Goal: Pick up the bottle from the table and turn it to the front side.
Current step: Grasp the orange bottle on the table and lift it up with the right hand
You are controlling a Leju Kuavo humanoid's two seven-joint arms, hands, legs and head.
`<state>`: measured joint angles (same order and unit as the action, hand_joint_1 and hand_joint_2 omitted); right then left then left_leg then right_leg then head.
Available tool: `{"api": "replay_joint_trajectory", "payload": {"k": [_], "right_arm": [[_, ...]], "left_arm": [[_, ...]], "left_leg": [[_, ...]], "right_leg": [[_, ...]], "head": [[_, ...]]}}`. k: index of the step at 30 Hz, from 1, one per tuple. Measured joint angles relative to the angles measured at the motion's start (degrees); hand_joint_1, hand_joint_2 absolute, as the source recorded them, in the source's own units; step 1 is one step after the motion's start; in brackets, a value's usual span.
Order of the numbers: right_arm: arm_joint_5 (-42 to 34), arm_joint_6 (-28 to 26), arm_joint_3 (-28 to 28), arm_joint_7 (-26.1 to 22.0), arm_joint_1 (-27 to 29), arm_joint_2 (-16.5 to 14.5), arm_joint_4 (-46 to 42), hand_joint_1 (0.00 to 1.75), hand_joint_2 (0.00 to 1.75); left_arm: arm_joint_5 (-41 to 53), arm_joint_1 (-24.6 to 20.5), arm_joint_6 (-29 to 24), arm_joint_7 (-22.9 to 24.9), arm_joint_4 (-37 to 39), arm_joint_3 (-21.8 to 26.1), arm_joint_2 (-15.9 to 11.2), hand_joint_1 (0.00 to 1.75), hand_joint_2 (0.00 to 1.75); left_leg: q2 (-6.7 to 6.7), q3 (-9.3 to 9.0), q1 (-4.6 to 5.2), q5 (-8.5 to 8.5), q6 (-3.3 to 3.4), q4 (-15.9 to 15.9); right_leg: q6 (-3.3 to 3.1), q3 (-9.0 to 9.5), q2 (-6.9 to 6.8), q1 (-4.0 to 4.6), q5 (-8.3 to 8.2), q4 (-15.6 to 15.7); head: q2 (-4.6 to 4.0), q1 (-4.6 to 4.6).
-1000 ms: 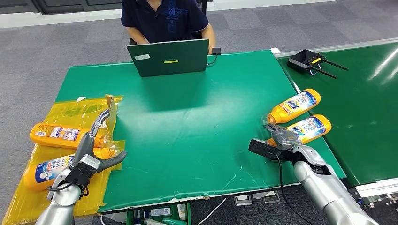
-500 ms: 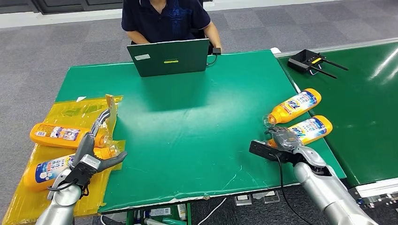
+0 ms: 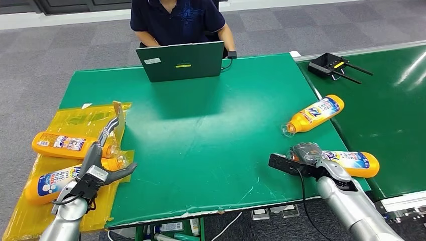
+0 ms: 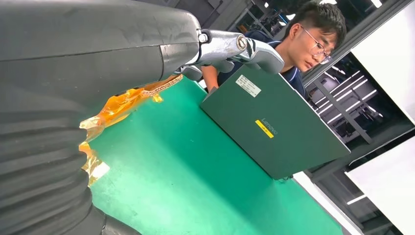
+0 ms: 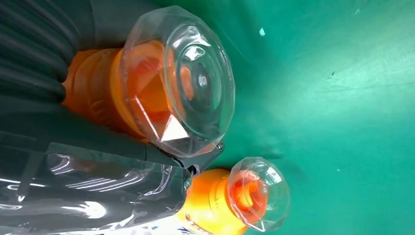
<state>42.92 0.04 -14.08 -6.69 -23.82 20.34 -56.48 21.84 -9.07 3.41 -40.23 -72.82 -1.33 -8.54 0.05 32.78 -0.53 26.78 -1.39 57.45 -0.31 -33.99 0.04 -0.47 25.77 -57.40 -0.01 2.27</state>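
Head view, right hand (image 3: 306,153) clamped on bottle (image 3: 351,161), neck hidden, left hand (image 3: 98,168) seemingly apart, empty

high head view over green table (image 3: 211,130); close wrist views

Neck end of the orange plastic bottle with blue-and-white label (image 3: 351,163) is hidden behind the silver right hand (image 3: 306,153); finger placement not resolvable. Label print too small to read. Seated person in dark blue shirt (image 3: 176,20) cut off at the top edge. Yellow plastic sheet (image 3: 30,206) cut off at the bottom-left.
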Motion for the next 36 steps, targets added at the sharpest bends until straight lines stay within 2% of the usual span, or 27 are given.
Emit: {"api": "replay_joint_trajectory", "payload": {"k": [15, 20, 36], "right_arm": [[0.3, -0.6, 0.0, -0.2, 0.5, 0.1, -0.8, 1.75, 1.75], [-0.4, -3.6, 0.0, -3.2, 0.2, -0.5, -0.9, 1.75, 1.75], [-7.9, -6.8, 0.6, -9.5, -6.1, -6.1, -1.5, 1.75, 1.75]], "left_arm": [[0.0, 0.9, 0.2, 0.0, -0.6, 0.4, 0.3, 0.00, 1.75], [-0.1, 0.9, 0.3, 0.0, -0.6, 0.4, 0.3, 0.00, 1.75], [-2.4, -0.3, -0.9, 0.0, 0.6, 0.3, 0.3, 0.00, 1.75]], "left_leg": [[0.00, 0.01, -0.01, 0.00, 0.00, 0.0], [0.05, 0.02, -0.01, 0.00, 0.00, 0.0], [0.03, 0.08, 0.00, -0.02, -0.03, 0.0]], "right_leg": [[0.00, 0.01, 0.00, 0.00, 0.00, 0.0], [0.00, 0.00, 0.00, 0.00, 0.00, 0.0], [-0.01, -0.11, 0.03, 0.00, -0.01, 0.0]], "head": [[0.01, 0.00], [0.00, 0.00], [0.01, 0.00]]}}
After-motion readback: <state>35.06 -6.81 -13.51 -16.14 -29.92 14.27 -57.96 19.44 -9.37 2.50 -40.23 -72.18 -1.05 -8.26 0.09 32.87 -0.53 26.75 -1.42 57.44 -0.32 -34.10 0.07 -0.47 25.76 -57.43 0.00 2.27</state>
